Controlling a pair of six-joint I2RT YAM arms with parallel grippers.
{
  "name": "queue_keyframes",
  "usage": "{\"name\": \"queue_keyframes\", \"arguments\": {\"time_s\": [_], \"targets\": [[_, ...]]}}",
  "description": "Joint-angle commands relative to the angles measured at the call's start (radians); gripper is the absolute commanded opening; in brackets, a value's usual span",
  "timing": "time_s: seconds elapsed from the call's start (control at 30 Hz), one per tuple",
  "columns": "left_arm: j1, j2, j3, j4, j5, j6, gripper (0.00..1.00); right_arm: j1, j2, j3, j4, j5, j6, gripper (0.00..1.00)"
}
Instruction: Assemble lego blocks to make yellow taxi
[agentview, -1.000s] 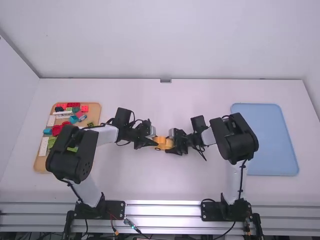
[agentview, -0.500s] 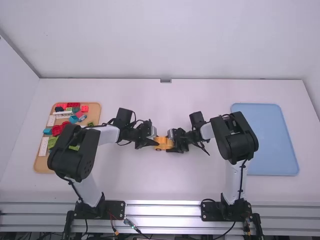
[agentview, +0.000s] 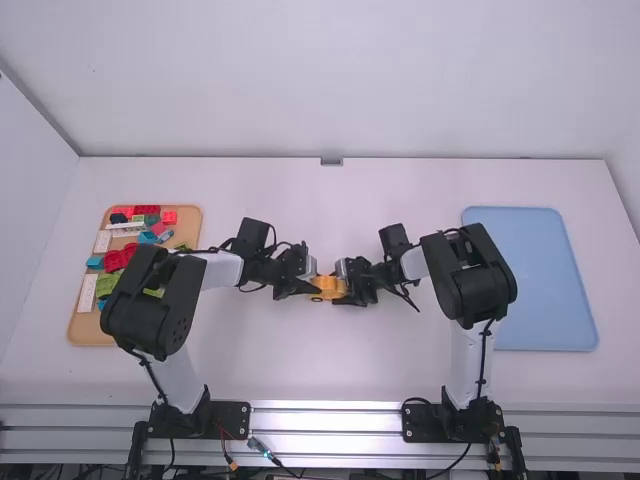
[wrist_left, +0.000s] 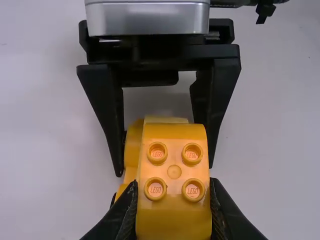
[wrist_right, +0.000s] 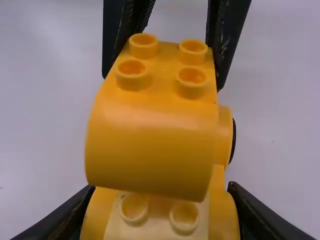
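Around the table's middle, my left gripper (agentview: 308, 287) and right gripper (agentview: 348, 291) face each other over yellow pieces (agentview: 327, 285). In the left wrist view, the left gripper (wrist_left: 173, 200) is shut on a rounded yellow block (wrist_left: 174, 172) with four studs on its face. Beyond it, the right gripper's black fingers straddle a yellow car base (wrist_left: 132, 150). The right wrist view has the right gripper (wrist_right: 162, 210) shut on that base (wrist_right: 222, 215), which carries a dark wheel (wrist_right: 233, 140). The rounded block (wrist_right: 150, 140) overlaps the base; whether their studs are joined, I cannot tell.
A wooden tray (agentview: 84, 325) of loose coloured blocks lies at the left, partly under the left arm. At the right is a blue tray (agentview: 530, 280), with the right arm's elbow over its near left side.
The left gripper has shifted slightly right with its block, closer to the right one. Earlier, the right gripper moved a touch left; it has since kept nearly still.
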Motion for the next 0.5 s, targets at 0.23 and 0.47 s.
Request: {"name": "queue_keyframes", "arguments": {"time_s": [0.23,0.47], "targets": [[-0.028,0.027,-0.003,0.036,-0.01,-0.039,0.02,-0.001,0.012,-0.008,-0.001,-0.01,0.002,0.6],[-0.042,0.029,-0.003,0.033,-0.036,-0.043,0.02,-0.001,0.012,-0.008,0.0,-0.01,0.002,0.6]]}}
